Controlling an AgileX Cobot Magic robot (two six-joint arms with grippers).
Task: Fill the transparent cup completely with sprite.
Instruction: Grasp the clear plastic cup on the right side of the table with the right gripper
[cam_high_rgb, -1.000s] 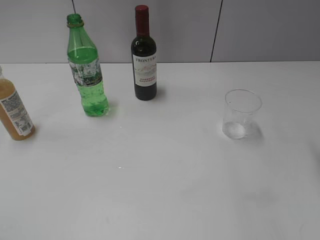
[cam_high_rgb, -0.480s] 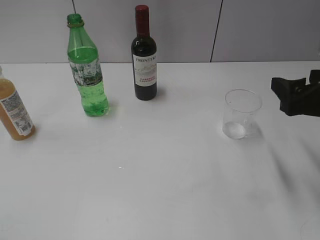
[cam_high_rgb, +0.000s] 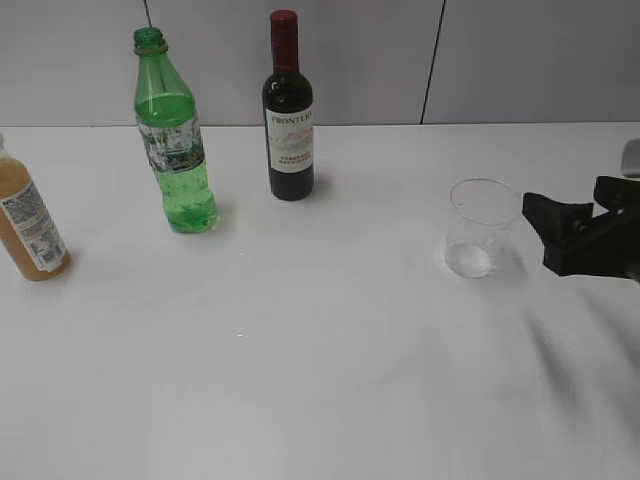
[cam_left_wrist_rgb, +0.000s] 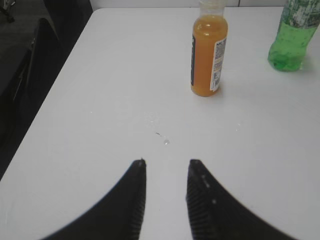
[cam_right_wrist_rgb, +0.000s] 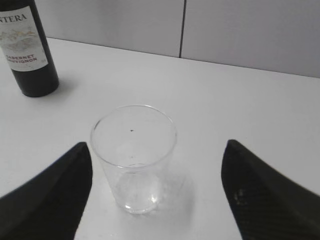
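Note:
The transparent cup (cam_high_rgb: 483, 228) stands empty and upright on the white table, right of middle. It also shows in the right wrist view (cam_right_wrist_rgb: 133, 155). My right gripper (cam_high_rgb: 541, 233) is open just to the right of the cup. Its fingers (cam_right_wrist_rgb: 156, 150) point toward the cup without touching it. The green sprite bottle (cam_high_rgb: 175, 140) stands uncapped at the back left, partly full. Its lower part shows in the left wrist view (cam_left_wrist_rgb: 294, 35). My left gripper (cam_left_wrist_rgb: 167, 165) is open and empty above the table, out of the exterior view.
A dark wine bottle (cam_high_rgb: 288, 120) with a red cap stands at the back, right of the green bottle, and shows in the right wrist view (cam_right_wrist_rgb: 27, 50). An orange juice bottle (cam_high_rgb: 28, 225) (cam_left_wrist_rgb: 207, 55) stands at the far left. The table's left edge (cam_left_wrist_rgb: 60, 75) drops to dark floor.
My right gripper has come into the exterior view from the right edge and moved left and down toward the cup. The cup and bottles have not moved.

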